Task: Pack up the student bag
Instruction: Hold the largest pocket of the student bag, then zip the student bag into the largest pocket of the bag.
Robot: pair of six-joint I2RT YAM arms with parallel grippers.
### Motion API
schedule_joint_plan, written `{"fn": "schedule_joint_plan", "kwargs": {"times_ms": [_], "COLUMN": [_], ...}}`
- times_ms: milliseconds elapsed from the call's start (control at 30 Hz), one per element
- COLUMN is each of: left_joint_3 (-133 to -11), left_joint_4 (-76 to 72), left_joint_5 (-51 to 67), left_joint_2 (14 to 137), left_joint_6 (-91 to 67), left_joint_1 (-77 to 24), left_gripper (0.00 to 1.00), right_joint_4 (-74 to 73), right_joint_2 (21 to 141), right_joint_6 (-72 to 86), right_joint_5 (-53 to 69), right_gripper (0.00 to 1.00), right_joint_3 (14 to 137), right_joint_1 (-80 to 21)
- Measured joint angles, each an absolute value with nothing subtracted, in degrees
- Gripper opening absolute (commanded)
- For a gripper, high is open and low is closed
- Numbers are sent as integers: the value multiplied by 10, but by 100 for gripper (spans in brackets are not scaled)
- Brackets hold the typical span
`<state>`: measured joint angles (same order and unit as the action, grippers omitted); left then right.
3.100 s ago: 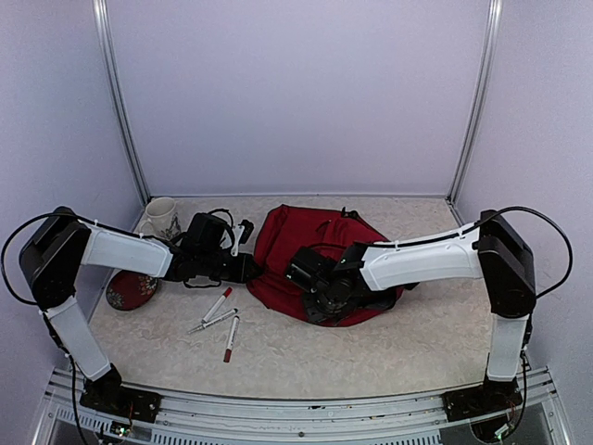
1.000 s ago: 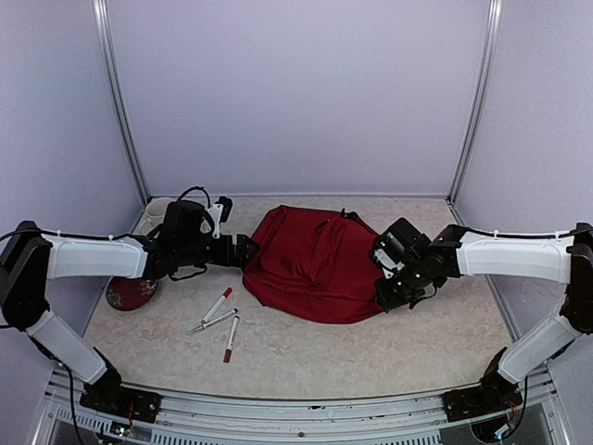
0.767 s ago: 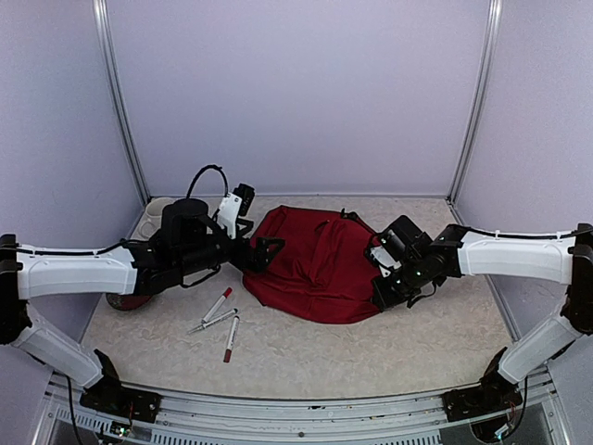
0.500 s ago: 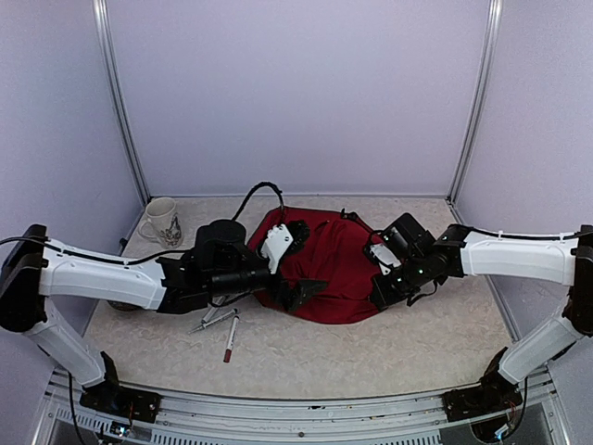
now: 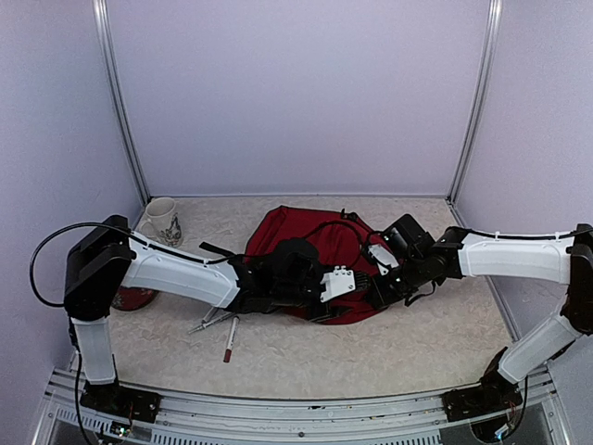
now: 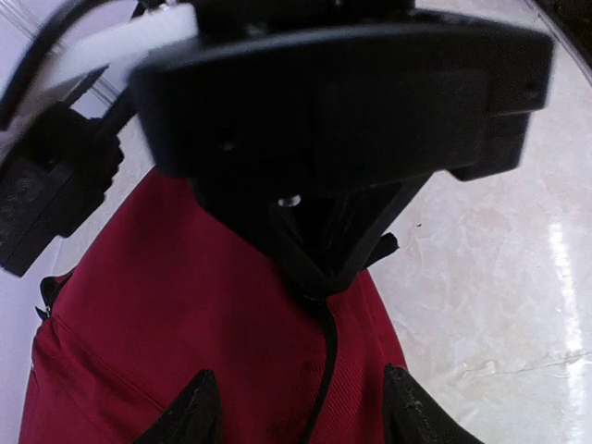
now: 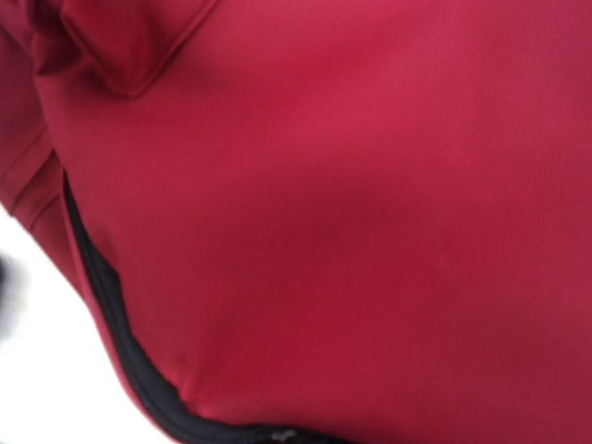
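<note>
- Student bag (image 5: 289, 228), a large dark-red backpack, lay slumped flat on the middle of the table (image 5: 417, 345), with both arms reaching in over it from either side.
- We saw the left gripper (image 6: 303, 421) hanging just above the bag's near edge. Its jaws stood apart, with red fabric and a thin black strip (image 6: 326, 363), perhaps a strap or a zipper line, running between the fingertips.
- The right gripper (image 5: 382, 286) sat against the bag's right side. Its own camera showed only red fabric and a black zipper band (image 7: 111, 314), not its fingers. We took its jaws to be closed together, but could not tell whether any cloth was pinched between them.
- We judged the step in hand to be getting the bag open, since no inner lining showed in any view.
- To do that well, we thought the left jaws should come down squarely over the black strip and close on it alone, not on a fold of loose fabric that would slip out.
- We thought the right gripper should anchor its side of the bag, so that a pull from the left would part the opening rather than drag the whole bag across the table.
- Three markers (image 5: 229, 339) lay on the table just left of the bag's near edge, partly under the left arm, and a mug (image 5: 159, 221) stood well apart at the far left. None of them was packed yet, so we judged the task to be at an early stage.
</note>
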<state>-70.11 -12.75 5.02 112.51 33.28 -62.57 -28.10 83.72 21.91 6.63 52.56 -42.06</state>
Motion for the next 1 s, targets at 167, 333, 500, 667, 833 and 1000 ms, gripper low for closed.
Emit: {"fn": "schedule_joint_plan", "kwargs": {"times_ms": [167, 333, 500, 667, 833, 1000], "left_joint_3": [-752, -752, -755, -750, -705, -669], "left_joint_4": [-106, -89, -90, -104, -153, -172], "left_joint_5": [34, 41, 24, 5, 6, 3], "left_joint_2": [1186, 1189, 1198, 1210, 1190, 1158], "left_joint_6": [362, 368, 359, 348, 336, 320], "left_joint_1": [-627, -628, -627, -627, -625, -621], "left_gripper": [55, 50, 15, 0, 0, 0], "right_joint_4": [-285, -301, -310, -328, -336, -351], "right_joint_2": [837, 830, 821, 814, 793, 781], "right_joint_6": [221, 225, 236, 242, 249, 252], "right_joint_5": [61, 55, 51, 50, 47, 16], "right_gripper": [0, 0, 0, 0, 0, 0], "right_joint_3": [526, 526, 526, 525, 516, 509], "right_joint_1": [-418, -416, -415, -412, -404, -389]}}
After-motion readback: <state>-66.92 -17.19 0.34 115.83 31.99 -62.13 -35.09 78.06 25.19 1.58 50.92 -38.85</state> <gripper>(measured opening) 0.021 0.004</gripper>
